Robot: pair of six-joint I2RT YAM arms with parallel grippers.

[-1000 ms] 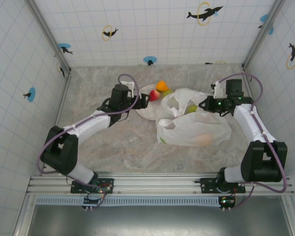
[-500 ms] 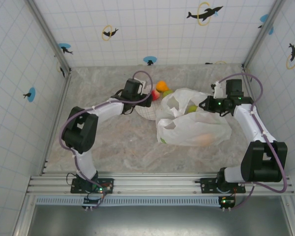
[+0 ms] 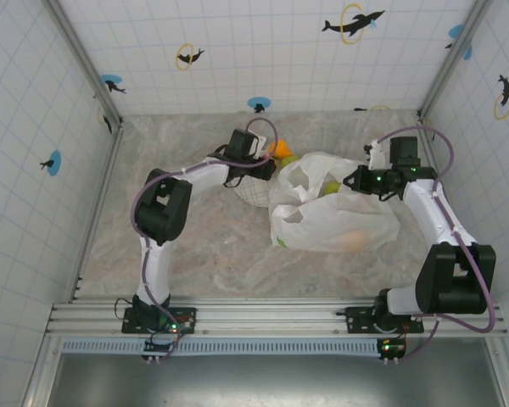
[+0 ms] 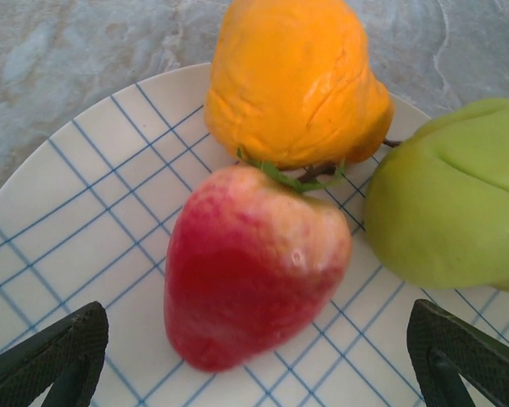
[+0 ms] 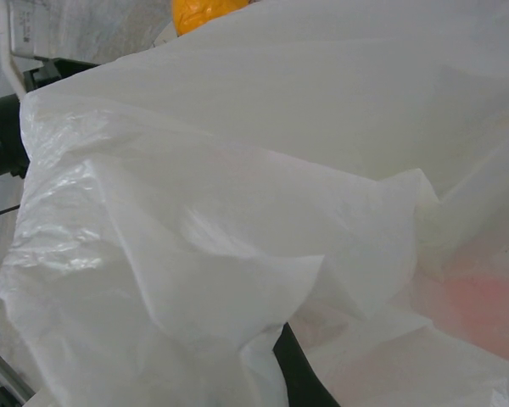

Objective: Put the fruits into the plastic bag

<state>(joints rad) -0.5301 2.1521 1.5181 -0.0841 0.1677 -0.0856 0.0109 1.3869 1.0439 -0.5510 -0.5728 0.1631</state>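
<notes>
**Red fruit [image 4: 254, 271] between wide-spread fingers [image 4: 55, 356]**

The left gripper [image 4: 254, 360] hangs open over the checked plate [image 4: 85, 195]. An orange fruit [image 4: 297, 76] lies just beyond the red one, and a green fruit [image 4: 450, 203] lies by its right finger. The right gripper [image 3: 354, 181] pinches the plastic bag [image 3: 335, 220] at its rim.

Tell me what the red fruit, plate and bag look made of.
Red fruit: likely moulded plastic or foam, semi-gloss; small highlight, painted red-to-cream blush.
Plate: ceramic or melamine, smooth white with printed blue grid; can't tell which.
Bag: thin plastic film, translucent, crinkled.
</notes>
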